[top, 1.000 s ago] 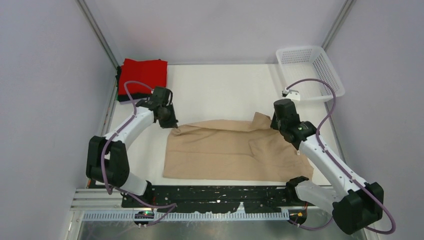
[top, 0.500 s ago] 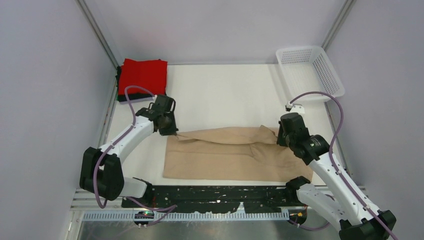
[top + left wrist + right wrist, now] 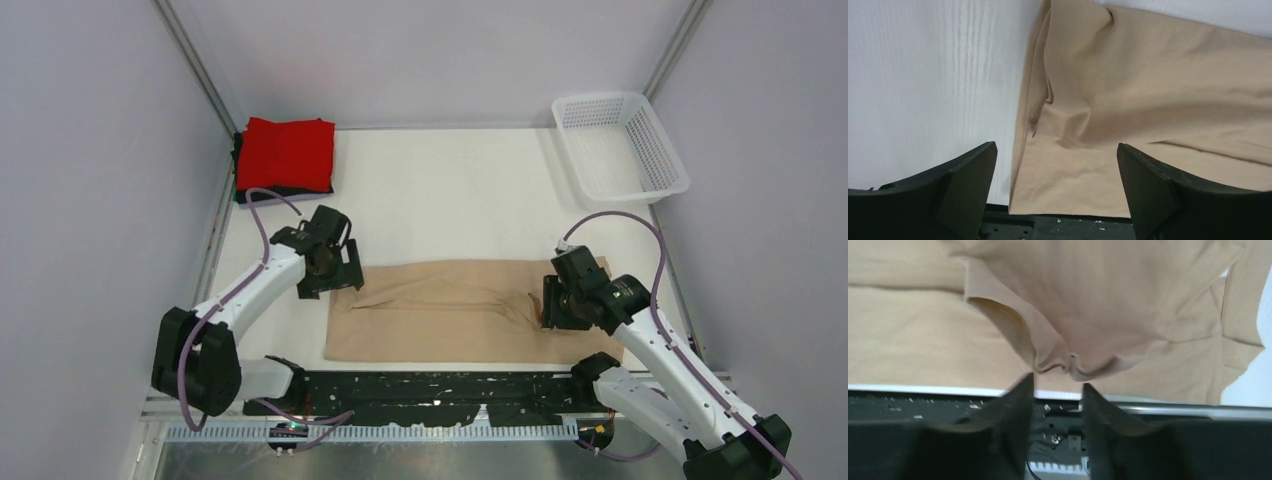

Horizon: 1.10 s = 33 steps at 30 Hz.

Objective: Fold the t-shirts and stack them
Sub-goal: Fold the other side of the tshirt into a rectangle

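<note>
Top view: beige shirt flat on counter near front edge, between arms. Red shirt folded atop dark shirt at far left corner. Basket at far right. Left tool at beige shirt's far left corner, right tool over its right part.

Left wrist view only: fingers spread wide, nothing between, shirt edge below.

Right wrist view only: fingers partly open, bunched fold of beige shirt just above the gap.

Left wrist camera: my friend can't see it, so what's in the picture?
A rumpled beige t-shirt lies on a white table, its side edge running down the middle of the picture. The left gripper is open and empty, its two dark fingers wide apart at the bottom corners.
</note>
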{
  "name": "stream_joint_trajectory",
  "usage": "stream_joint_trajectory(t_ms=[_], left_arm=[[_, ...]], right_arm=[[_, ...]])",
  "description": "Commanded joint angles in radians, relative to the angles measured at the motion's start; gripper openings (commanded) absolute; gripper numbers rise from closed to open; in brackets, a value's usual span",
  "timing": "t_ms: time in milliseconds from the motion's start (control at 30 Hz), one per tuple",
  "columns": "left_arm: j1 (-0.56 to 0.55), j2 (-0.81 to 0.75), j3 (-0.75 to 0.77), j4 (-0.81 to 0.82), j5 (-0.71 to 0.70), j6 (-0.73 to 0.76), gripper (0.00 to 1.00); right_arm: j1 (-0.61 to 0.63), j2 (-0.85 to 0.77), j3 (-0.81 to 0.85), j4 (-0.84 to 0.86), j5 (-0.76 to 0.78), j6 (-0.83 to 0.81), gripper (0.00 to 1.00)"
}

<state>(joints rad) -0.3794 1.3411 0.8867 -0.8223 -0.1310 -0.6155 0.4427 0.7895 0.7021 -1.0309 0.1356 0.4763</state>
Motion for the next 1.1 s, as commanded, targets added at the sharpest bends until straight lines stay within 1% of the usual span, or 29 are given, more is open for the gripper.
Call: stream_joint_trajectory(t_ms=[0,33,67,100,133,200,267,300,333,433,500,533,700,767,833,867,967,1000,1067], left_arm=[[0.0,-0.124,0.012,-0.117,-0.046,-0.062,0.99],[0.0,-0.146,0.021,-0.118,-0.043,-0.061,1.0],[0.0,-0.165,0.028,-0.105,-0.03,-0.058,1.0],[0.0,-0.178,0.033,-0.085,-0.016,-0.053,1.0],[0.0,-0.186,0.038,-0.059,0.012,-0.047,1.0],[0.0,-0.178,0.049,0.003,0.08,-0.032,1.0],[0.0,-0.145,0.056,0.049,0.157,-0.017,1.0],[0.0,-0.117,0.054,0.078,0.199,-0.015,1.0],[0.001,-0.092,0.046,0.115,0.235,-0.015,1.0],[0.002,-0.012,0.02,0.221,0.348,-0.021,1.0],[0.003,0.049,0.023,0.239,0.35,-0.022,1.0],[0.008,0.079,0.026,0.24,0.326,-0.026,0.99],[0.076,0.213,0.022,0.279,0.317,-0.042,1.0],[0.11,0.247,0.023,0.261,0.275,-0.058,0.99],[0.141,0.252,0.012,0.277,0.225,-0.067,1.0],[0.159,0.258,0.01,0.285,0.225,-0.064,0.99],[0.226,0.28,0.014,0.288,0.305,-0.052,1.0],[0.249,0.277,0.002,0.302,0.335,-0.053,1.0],[0.261,0.257,-0.018,0.314,0.344,-0.068,1.0]], right_arm=[[0.01,-0.034,0.03,-0.179,-0.117,0.002,0.54],[0.009,-0.042,0.034,-0.189,-0.144,-0.023,0.64],[0.01,-0.064,0.041,-0.194,-0.163,-0.037,0.68],[0.01,-0.075,0.051,-0.19,-0.181,-0.052,0.77],[0.01,-0.097,0.057,-0.174,-0.189,-0.058,0.81],[0.01,-0.127,0.079,-0.134,-0.177,-0.068,0.92],[0.01,-0.155,0.096,-0.068,-0.149,-0.06,1.0],[0.011,-0.163,0.094,-0.044,-0.116,-0.051,0.98],[0.011,-0.18,0.085,0.015,-0.062,-0.021,0.96],[0.008,-0.195,-0.002,0.153,-0.023,0.031,0.95],[0.008,-0.162,-0.047,0.245,-0.009,0.066,0.95],[0.007,-0.15,-0.057,0.257,0.013,0.085,0.96],[-0.002,-0.062,-0.141,0.335,0.074,0.125,0.95],[-0.018,-0.027,-0.176,0.345,0.072,0.169,0.96],[-0.036,0.0,-0.207,0.372,0.071,0.181,0.95],[-0.05,0.007,-0.23,0.386,0.072,0.182,0.95],[-0.101,0.049,-0.259,0.453,0.028,0.17,0.96],[-0.138,0.073,-0.266,0.46,0.012,0.166,0.95],[-0.192,0.108,-0.277,0.498,-0.065,0.155,0.95]])
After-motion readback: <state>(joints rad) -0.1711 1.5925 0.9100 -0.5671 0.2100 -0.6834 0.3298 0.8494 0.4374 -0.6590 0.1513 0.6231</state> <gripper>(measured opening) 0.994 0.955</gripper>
